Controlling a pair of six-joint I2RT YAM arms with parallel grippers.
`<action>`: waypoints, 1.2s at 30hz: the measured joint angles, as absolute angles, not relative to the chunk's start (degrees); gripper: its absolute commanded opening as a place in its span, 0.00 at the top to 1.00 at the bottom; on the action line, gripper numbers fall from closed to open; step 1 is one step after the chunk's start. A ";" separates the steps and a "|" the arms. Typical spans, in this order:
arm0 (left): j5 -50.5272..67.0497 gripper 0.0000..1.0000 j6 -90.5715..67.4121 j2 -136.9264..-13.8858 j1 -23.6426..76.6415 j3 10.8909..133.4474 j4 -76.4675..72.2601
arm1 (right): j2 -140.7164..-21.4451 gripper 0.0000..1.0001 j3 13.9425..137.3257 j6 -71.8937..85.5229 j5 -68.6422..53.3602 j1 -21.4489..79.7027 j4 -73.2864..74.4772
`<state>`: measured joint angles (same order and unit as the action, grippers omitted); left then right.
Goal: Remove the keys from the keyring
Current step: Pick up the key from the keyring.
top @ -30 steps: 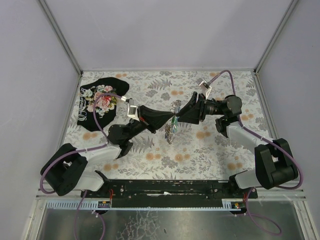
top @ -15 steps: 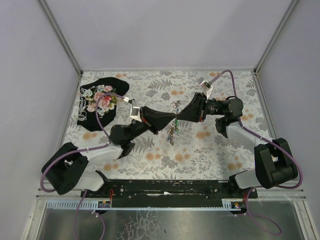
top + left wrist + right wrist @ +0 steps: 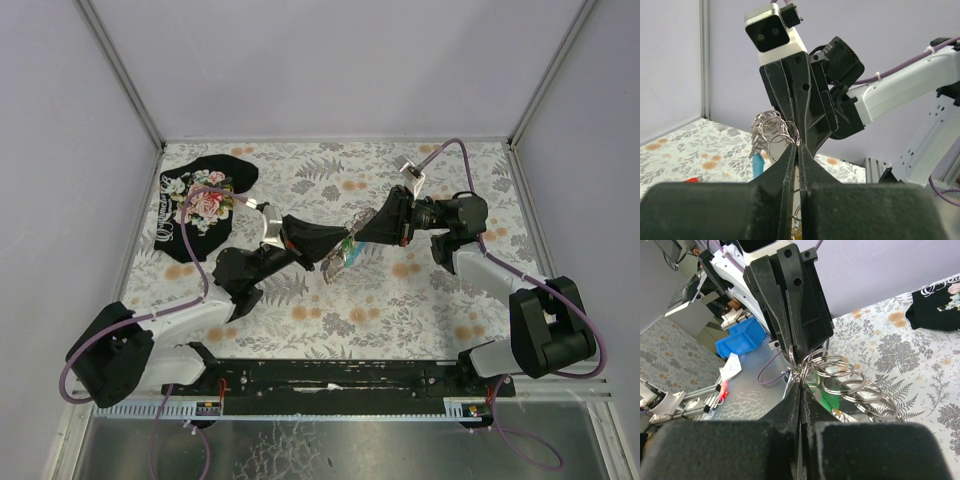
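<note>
the two arms meet tip to tip above the middle of the floral-patterned table point(image 3: 430, 300), and the keyring point(image 3: 847, 385) is caught between them. the left gripper point(image 3: 797, 150) has its jaws pressed fully together, with a thin silvery loop of the keyring nipped at the very tips. the right gripper point(image 3: 800, 384) is likewise closed tight, pinching a wire loop where several rings bunch together; a short string of linked rings trails off to one side of it. the two grippers face one another, their tips almost touching. the keys point(image 3: 341, 260) hang in a small cluster just beneath that meeting point; whether they clear the table i cannot tell from above. a green key head point(image 3: 829, 400) shows behind the rings in the right wrist view, and the light-blue fob point(image 3: 758, 165) dangles under the rings in the left wrist view. a black floral cloth point(image 3: 200, 205) lies at the table's far left corner, well apart from both grippers.
</note>
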<state>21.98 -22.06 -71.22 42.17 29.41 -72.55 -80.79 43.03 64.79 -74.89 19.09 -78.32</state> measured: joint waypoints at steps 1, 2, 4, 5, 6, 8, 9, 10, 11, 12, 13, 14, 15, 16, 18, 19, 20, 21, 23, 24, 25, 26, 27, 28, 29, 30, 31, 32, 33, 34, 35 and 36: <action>22.04 1.00 -21.19 -70.59 42.17 29.41 -71.50 | -80.77 1.00 43.16 64.62 -75.22 19.07 -78.13; 22.11 1.00 -20.14 -69.87 42.24 29.43 -70.15 | -80.73 1.00 43.38 64.42 -75.68 19.07 -77.69; 22.28 1.00 -18.15 -68.75 42.35 29.45 -67.59 | -80.73 1.00 43.77 63.88 -76.27 19.05 -76.58; 22.37 1.00 -17.30 -68.38 42.35 29.52 -66.35 | -80.73 1.00 43.88 63.59 -76.49 19.05 -76.01; 22.48 1.00 -16.64 -68.16 42.35 29.63 -65.47 | -80.73 1.00 43.92 63.33 -76.73 19.03 -75.42; 22.79 1.00 -15.33 -67.92 42.35 29.98 -63.59 | -80.73 0.99 43.99 62.63 -77.34 18.98 -74.17; 22.94 1.00 -14.61 -67.83 42.35 30.22 -62.61 | -80.73 0.99 44.07 62.15 -77.60 18.94 -73.41; 23.00 1.00 -14.02 -67.81 42.35 30.39 -61.98 | -80.73 0.99 44.18 61.65 -77.73 18.90 -72.36; 23.05 1.00 -13.50 -67.77 42.35 30.52 -61.43 | -80.73 0.99 44.25 61.08 -77.78 18.85 -71.40; 23.16 1.00 -12.86 -67.72 42.35 30.76 -60.53 | -80.73 0.99 44.40 60.36 -78.04 18.79 -70.15; 23.35 1.00 -12.08 -67.70 42.35 31.20 -59.42 | -80.73 0.99 44.62 59.61 -78.24 18.74 -68.75; 23.42 1.00 -11.60 -67.70 42.35 31.44 -58.89 | -80.73 0.99 44.93 58.74 -78.54 18.70 -67.40; 23.59 1.00 -11.09 -67.68 42.35 31.70 -58.22 | -80.73 0.99 45.17 57.98 -78.74 18.68 -66.19; 23.73 1.00 -10.44 -67.59 42.35 32.10 -57.21 | -80.73 0.99 45.50 56.99 -78.96 18.63 -64.73; 24.08 1.00 -9.58 -67.46 42.35 32.49 -55.92 | -80.73 0.99 46.09 55.16 -79.13 18.57 -61.89; 24.25 1.00 -9.17 -67.42 42.35 32.67 -55.44 | -80.73 0.99 46.41 54.02 -79.24 18.57 -60.20; 24.34 1.00 -8.95 -67.42 42.35 32.77 -55.13 | -80.73 0.98 46.81 52.84 -79.26 18.57 -58.35; 24.45 1.00 -8.80 -67.42 42.35 32.82 -54.83 | -80.73 0.97 47.18 51.48 -79.31 18.52 -56.40; 24.51 1.00 -8.69 -67.44 42.35 32.82 -54.43 | -80.73 0.91 48.07 48.66 -79.64 18.52 -52.36; 24.49 1.00 -8.73 -67.44 42.35 32.82 -54.39 | -80.73 0.87 48.38 47.64 -79.75 18.50 -50.89; 24.47 1.00 -8.99 -67.44 42.35 32.82 -54.43 | -80.73 0.82 48.69 46.57 -80.05 18.50 -49.39; 24.40 1.00 -9.41 -67.44 42.35 32.82 -54.63 | -80.73 0.77 48.77 45.89 -80.23 18.48 -48.45; 24.16 1.00 -10.07 -67.46 42.35 32.80 -54.96 | -80.73 0.72 48.80 45.69 -80.51 18.48 -48.31; 23.83 1.00 -10.83 -67.48 42.35 32.75 -55.44 | -80.73 0.69 48.77 46.09 -80.75 18.48 -48.95; 23.20 1.00 -11.86 -67.51 42.35 32.60 -56.27 | -80.73 0.66 48.73 47.09 -80.86 18.48 -50.57; 22.46 1.00 -13.21 -67.57 42.35 32.32 -57.39 | -80.73 0.65 48.66 48.49 -81.21 18.44 -53.04; 21.67 1.00 -14.68 -67.70 42.35 31.99 -58.65 | -80.73 0.65 48.60 49.80 -81.47 18.35 -55.29; 20.91 1.00 -16.21 -67.96 42.33 31.70 -60.16 | -80.73 0.65 48.58 51.24 -81.97 18.28 -57.91; 20.12 1.00 -18.20 -68.34 42.33 31.44 -61.65 | -80.73 0.64 48.58 52.58 -82.35 18.13 -60.07; 19.62 1.00 -19.92 -68.77 42.24 31.27 -63.05 | -80.71 0.64 48.58 53.65 -82.81 17.98 -61.87; 19.16 1.00 -22.02 -69.43 41.95 31.16 -64.71 | -80.64 0.64 48.58 54.50 -83.37 17.78 -62.92; 18.98 1.00 -24.86 -70.22 41.52 31.14 -66.43 | -80.58 0.63 48.58 55.40 -83.99 17.39 -64.03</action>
